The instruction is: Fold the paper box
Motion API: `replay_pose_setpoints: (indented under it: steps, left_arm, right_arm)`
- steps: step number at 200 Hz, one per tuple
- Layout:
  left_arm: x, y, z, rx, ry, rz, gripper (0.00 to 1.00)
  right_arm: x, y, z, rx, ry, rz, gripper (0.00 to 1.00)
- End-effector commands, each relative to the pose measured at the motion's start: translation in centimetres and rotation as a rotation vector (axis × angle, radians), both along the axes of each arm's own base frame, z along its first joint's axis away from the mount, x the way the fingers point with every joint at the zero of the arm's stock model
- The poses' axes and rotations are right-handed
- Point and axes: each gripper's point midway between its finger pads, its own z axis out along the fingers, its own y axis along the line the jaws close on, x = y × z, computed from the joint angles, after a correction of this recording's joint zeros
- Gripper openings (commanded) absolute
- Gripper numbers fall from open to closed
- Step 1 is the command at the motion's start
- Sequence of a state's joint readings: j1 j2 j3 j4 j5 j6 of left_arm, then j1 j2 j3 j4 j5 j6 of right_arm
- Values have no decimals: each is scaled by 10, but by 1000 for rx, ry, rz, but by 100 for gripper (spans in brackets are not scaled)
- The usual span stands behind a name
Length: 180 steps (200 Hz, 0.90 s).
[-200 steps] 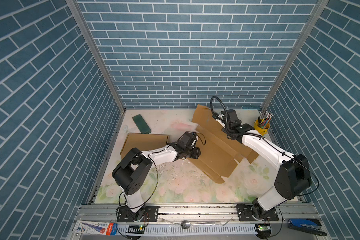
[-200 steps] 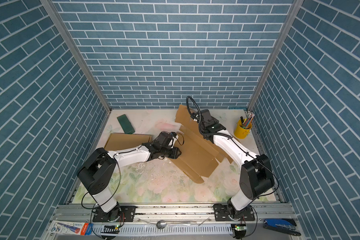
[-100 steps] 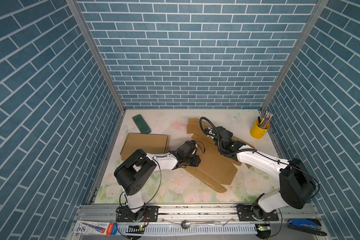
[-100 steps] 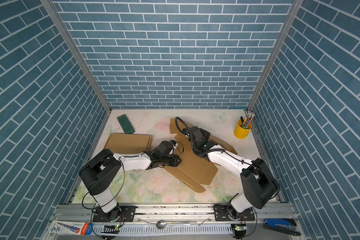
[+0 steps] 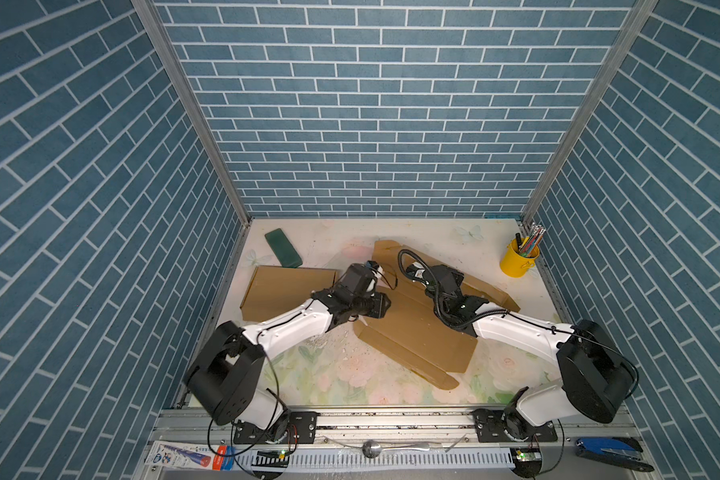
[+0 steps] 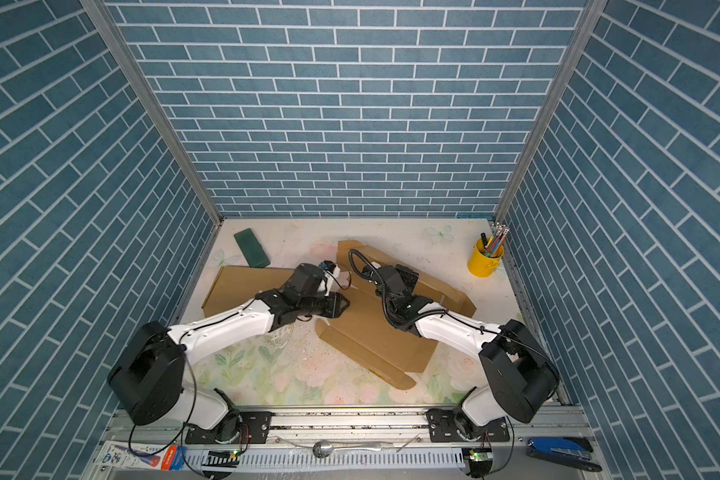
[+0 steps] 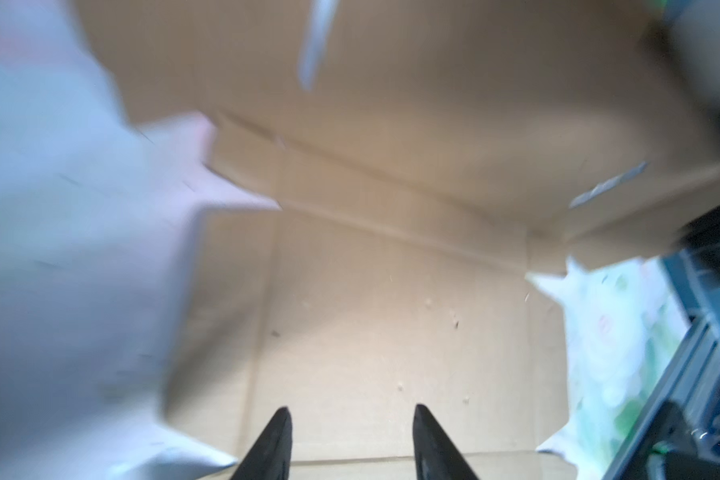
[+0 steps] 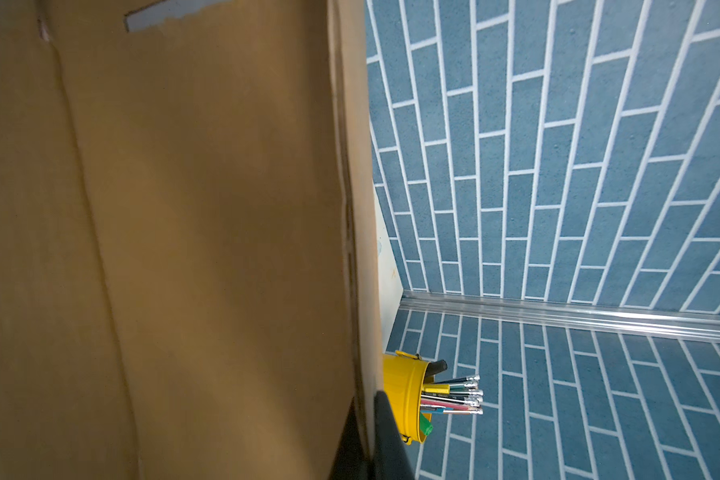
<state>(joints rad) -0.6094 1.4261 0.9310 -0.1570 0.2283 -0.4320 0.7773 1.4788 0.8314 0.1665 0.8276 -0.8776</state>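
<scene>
The paper box (image 5: 416, 336) lies mostly flat and unfolded on the floral table (image 5: 350, 382), a little right of the middle in both top views, with its long far panel tilted up along the back edge. The right gripper (image 8: 366, 415) is clamped on the rim of that raised panel: in the right wrist view the cardboard edge runs straight down between its two dark fingers (image 8: 387, 440), which press it from both sides, and the yellow pencil cup (image 8: 404, 386) stands beyond the panel near the back corner. The left gripper (image 7: 351, 409) is at the box's left edge in a top view (image 6: 344, 305). Its jaws stand apart with nothing between them, and in the blurred left wrist view a pale inner panel of the box spreads out directly ahead of the tips. A second cardboard box, folded shut, lies apart near the left wall.
</scene>
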Motion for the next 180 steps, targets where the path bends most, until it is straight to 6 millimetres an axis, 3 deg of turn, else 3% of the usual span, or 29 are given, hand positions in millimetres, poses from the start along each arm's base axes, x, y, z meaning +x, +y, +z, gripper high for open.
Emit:
replay_pose_setpoints:
  steps: [1, 21, 48, 71, 111, 180]
  left_arm:
    - [15, 37, 30, -30, -12, 69, 52]
    - [44, 48, 64, -99, -43, 111, 60]
    - [79, 21, 97, -161, -68, 32, 74]
    - [102, -6, 90, -143, -43, -39, 80]
    - [114, -43, 69, -87, -4, -140, 81]
    - [117, -68, 52, -95, 35, -191, 79]
  right_arm:
    - [-4, -3, -2, -83, -13, 35, 0]
    - [-3, 0, 1, -99, -44, 60, 0]
    - [-5, 2, -6, -116, -52, 85, 0]
    - [-8, 3, -14, -127, -48, 96, 0]
    - [-14, 6, -20, -143, -43, 121, 0]
    - [-15, 8, -25, -145, -33, 129, 0]
